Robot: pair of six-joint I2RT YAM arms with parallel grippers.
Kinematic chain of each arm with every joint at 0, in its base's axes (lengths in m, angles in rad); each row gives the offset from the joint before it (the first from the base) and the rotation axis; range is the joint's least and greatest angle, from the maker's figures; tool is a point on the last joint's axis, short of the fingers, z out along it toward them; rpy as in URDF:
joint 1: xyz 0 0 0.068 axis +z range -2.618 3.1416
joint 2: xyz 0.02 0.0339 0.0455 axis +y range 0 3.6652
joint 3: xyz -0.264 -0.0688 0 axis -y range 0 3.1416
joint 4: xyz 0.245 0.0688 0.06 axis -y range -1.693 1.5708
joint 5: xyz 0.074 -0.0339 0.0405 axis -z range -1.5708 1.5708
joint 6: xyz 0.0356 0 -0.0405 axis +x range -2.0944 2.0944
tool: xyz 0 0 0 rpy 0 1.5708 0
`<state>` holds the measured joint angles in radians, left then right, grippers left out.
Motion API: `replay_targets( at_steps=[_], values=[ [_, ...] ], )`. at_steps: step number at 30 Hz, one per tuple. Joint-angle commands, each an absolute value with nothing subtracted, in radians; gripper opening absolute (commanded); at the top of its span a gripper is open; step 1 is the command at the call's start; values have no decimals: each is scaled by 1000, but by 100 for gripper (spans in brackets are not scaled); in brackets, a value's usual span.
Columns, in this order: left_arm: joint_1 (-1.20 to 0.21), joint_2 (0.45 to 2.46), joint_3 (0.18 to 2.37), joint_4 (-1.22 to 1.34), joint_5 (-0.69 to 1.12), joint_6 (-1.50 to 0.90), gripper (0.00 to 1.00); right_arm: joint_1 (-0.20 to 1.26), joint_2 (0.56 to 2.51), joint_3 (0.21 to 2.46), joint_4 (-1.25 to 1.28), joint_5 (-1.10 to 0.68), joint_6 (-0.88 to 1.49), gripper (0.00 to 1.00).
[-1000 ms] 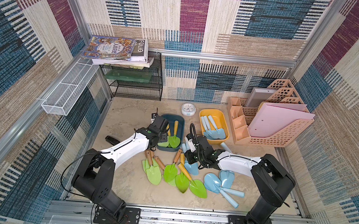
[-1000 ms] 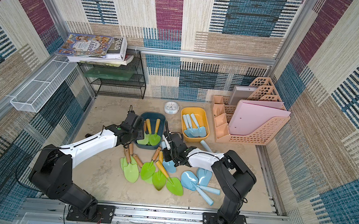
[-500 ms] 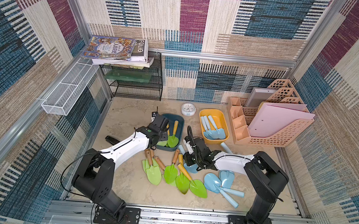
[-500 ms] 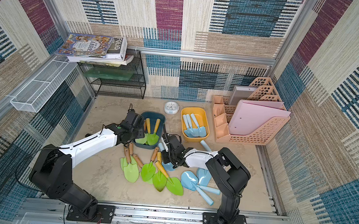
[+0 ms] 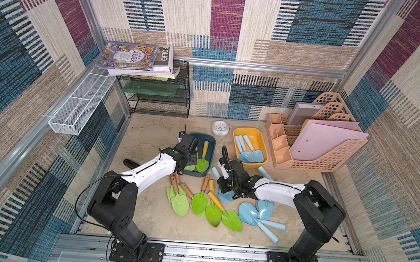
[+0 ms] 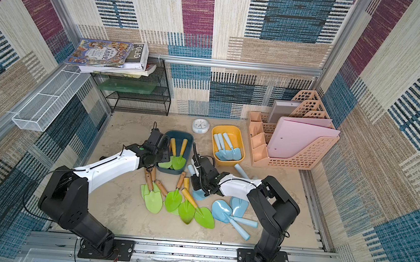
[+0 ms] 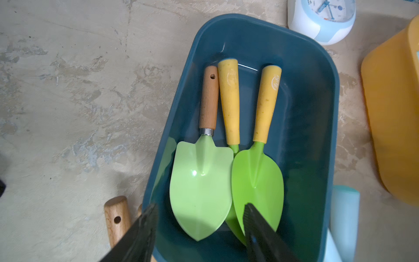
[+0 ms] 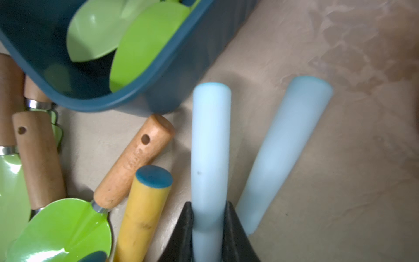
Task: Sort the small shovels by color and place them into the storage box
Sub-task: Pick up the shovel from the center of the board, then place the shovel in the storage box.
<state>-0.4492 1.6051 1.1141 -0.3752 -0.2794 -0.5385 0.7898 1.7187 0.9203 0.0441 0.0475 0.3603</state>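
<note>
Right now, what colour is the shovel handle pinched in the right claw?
The handle is pale blue, clearest in the right wrist view.

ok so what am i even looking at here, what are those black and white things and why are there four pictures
Those are two robot arms bolted to a table's front edge, sorting toy shovels by colour. Two pictures look down from overhead, nearly the same view; the other two come from a small camera on each wrist. In both top views, green shovels and pale blue shovels lie loose on the table. A teal bin already holds three green ones, a yellow bin several blue ones. The left arm hangs over the teal bin, jaws open and empty. The right arm has its jaws shut on the handle of a blue shovel.
</note>
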Motion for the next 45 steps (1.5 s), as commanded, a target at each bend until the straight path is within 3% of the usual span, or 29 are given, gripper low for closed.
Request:
replay_targets(
  at_steps=[1, 9, 17, 27, 38, 41, 45],
  values=[
    [-447, 1612, 1110, -369, -268, -539, 62, 769, 1668, 910, 38, 58, 355, 14],
    [-448, 1619, 1102, -351, -255, -539, 62, 607, 1612, 1012, -28, 48, 302, 15],
    [-448, 1632, 1094, -336, -247, -530, 62, 386, 1737, 1244, -68, 40, 251, 16],
    [-445, 1655, 1097, -333, -258, -512, 62, 328, 2009, 1450, -125, 92, 181, 15],
    [-444, 1666, 1102, -353, -265, -511, 62, 322, 2097, 1479, -101, 79, 176, 16],
    [-443, 1667, 1101, -361, -255, -518, 63, 323, 2098, 1476, -98, 68, 180, 21],
    [-445, 1653, 1085, -370, -244, -535, 65, 324, 2064, 1452, -88, 68, 203, 35]
  ],
)
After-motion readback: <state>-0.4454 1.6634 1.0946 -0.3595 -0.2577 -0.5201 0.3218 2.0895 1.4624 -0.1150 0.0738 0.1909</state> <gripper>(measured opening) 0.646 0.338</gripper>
